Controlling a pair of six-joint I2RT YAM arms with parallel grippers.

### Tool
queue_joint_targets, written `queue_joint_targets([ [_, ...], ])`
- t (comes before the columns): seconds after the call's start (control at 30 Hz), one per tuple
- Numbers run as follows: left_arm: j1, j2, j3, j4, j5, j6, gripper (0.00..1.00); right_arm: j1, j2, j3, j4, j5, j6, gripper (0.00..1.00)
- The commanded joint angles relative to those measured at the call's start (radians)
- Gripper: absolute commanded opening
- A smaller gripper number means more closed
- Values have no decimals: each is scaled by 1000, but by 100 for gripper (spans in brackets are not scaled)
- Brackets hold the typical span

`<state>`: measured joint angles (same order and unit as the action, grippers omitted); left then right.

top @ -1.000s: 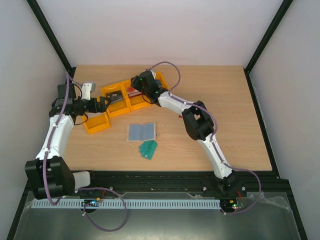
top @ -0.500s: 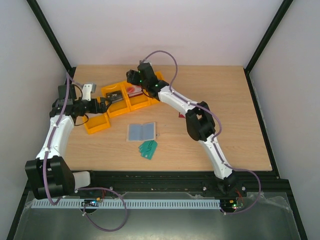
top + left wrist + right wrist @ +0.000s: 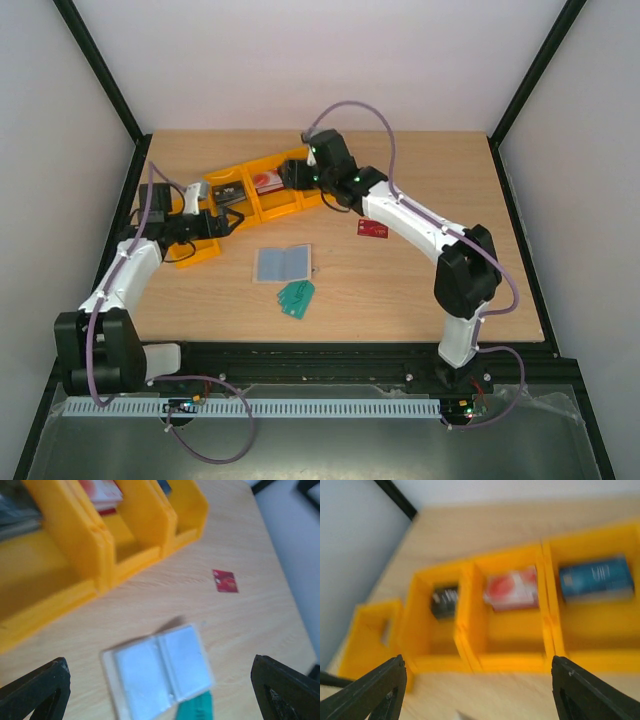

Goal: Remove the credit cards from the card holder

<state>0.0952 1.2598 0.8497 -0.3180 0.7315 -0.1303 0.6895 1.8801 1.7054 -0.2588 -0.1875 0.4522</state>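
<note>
- In the top view, the card holder [image 3: 283,263] is seen lying open and flat on the table [image 3: 450,190], pale blue-grey inner face up, just in front of the row of yellow bins [image 3: 270,208].
- A dark red credit card [image 3: 372,230] is seen lying alone on the wood, to the right of the card holder and well apart from it. Teal cards [image 3: 296,297] lie just beside the holder's near edge.
- The left gripper [image 3: 230,221] is held well above the table by the left end of the bins, and the right gripper [image 3: 290,172] over the right end of the row. How the jaws stand cannot be read from above.
- The left wrist view settles it: the fingers [image 3: 35,690] are spread wide with nothing between them. The holder, the red card and a teal corner are shown beyond, blurred.
- In the right wrist view the fingers [image 3: 592,690] are likewise spread wide and empty.
- This view shows the bin contents side by side: a black item [image 3: 443,601], a red-and-white item [image 3: 512,588] and a blue box [image 3: 595,577].
- Whether cards sit in the holder's pockets cannot be told.
</note>
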Motion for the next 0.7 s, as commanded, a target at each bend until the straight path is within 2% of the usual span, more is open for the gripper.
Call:
queue_joint_targets([
  [0.0,-63,23,-71,112,137,-190,99,5,-37,-242,-113,-54,29,76],
  [0.13,-135,59,-128,138,45,-240,99,5,-74,-426,-75,-101,81,69],
  [0.33,-199,121,-197,183,-44,-307,99,5,-53,-585,13,-199,132,45],
  [0.47,-219,164,-240,210,-95,-331,99,8,-12,-600,59,-272,133,43],
  [0.67,-245,240,-277,273,-122,-359,99,9,35,-596,82,-300,129,42],
])
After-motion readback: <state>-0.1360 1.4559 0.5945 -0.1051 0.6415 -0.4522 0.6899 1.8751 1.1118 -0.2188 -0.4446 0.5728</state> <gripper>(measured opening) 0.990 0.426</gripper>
